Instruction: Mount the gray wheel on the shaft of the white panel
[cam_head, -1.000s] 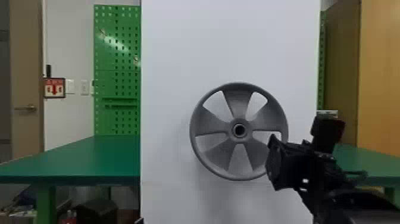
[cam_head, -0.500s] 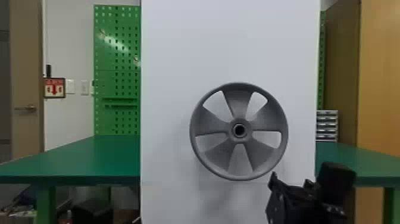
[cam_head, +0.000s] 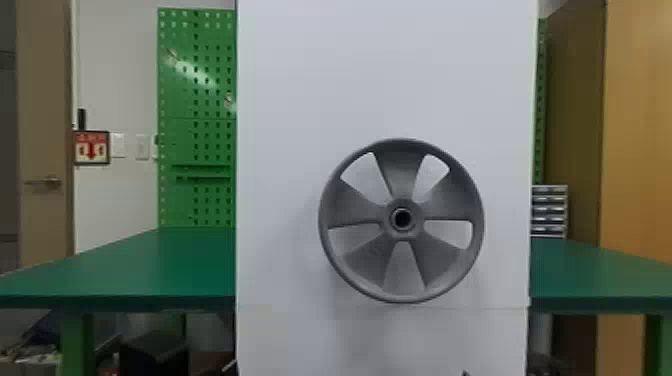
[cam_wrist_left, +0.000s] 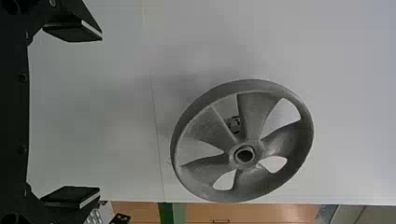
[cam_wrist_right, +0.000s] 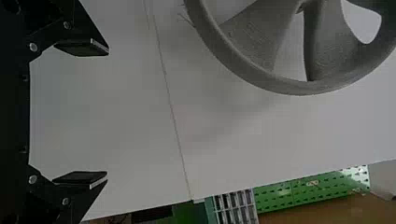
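Black and gripping nothing, the right gripper (cam_head: 466, 373) stands part open and the left gripper (cam_wrist_left: 100, 113) wide open. Apart from both, the gray wheel (cam_head: 400, 170) sits upright at the white panel (cam_head: 400, 75) (hub hole showing), green table (cam_head: 150, 270) behind.

A green table (cam_head: 130, 270) ran behind, its top reaching out on both sides. Over it on the left I saw a green pegboard (cam_head: 195, 100), then a red-and-white sign (cam_head: 92, 147) beside a door (cam_head: 44, 210). A small drawer unit (cam_head: 549, 211) sat on the right, near a wooden cabinet (cam_head: 637, 150).
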